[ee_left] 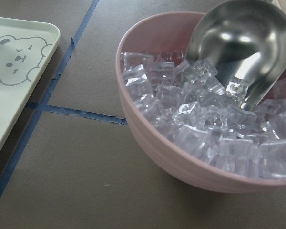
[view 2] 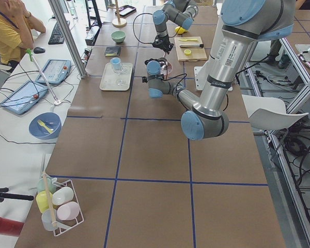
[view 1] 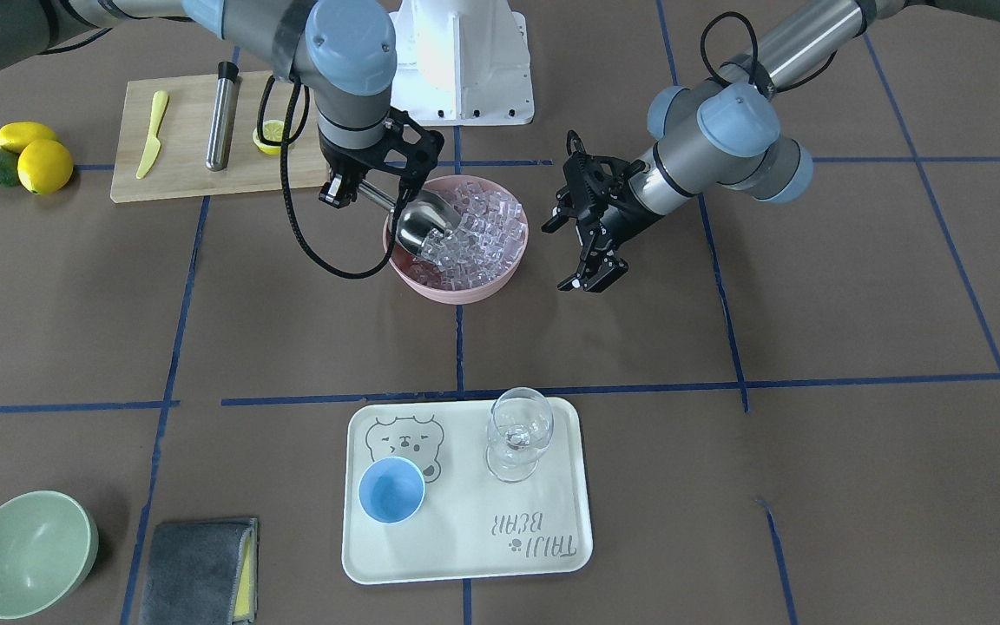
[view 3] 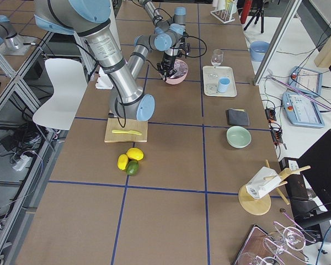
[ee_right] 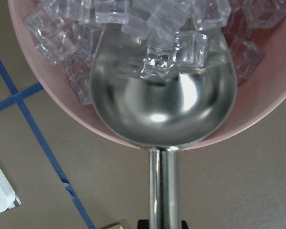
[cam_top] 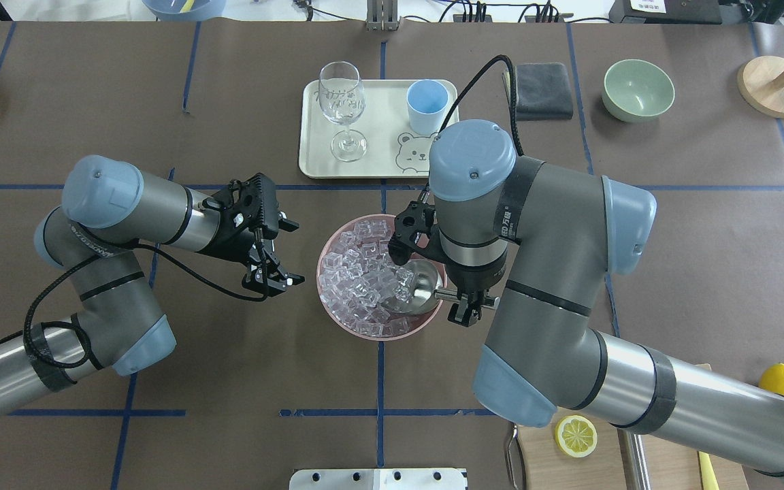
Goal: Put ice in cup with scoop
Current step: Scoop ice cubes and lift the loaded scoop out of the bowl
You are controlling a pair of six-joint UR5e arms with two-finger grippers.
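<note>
A: So, where is the shiny stainless-steel scoop (view 1: 420,224)?
B: Its trough lies tilted in the round pink bowl (view 1: 457,293), mouth pushed into the heap of clear, glassy ice (view 1: 483,230). A few cubes rest inside the trough. The right gripper (cam_top: 465,301) is clamped on the thin straight handle, just outside the bowl's rim.
A: And the other arm?
B: The left gripper (cam_top: 288,252) hangs beside the bowl, on the side away from the scoop. Its fingers are spread and hold nothing.
A: The small light-blue cup (view 1: 391,490)?
B: Upright on the cream bear-print tray (view 1: 465,451), well apart from the bowl. A clear stemmed wine glass (view 1: 517,434) stands on the same tray, near the cup but not touching it.
A: What else is around?
B: A pale green bowl (view 1: 27,555) and a folded grey cloth (view 1: 196,573) lie beside the tray. Near the right arm, a wooden cutting board (view 1: 187,178) carries a steel cylinder (view 1: 222,126), a yellow knife (view 1: 151,134) and a lemon half (view 1: 270,137).
</note>
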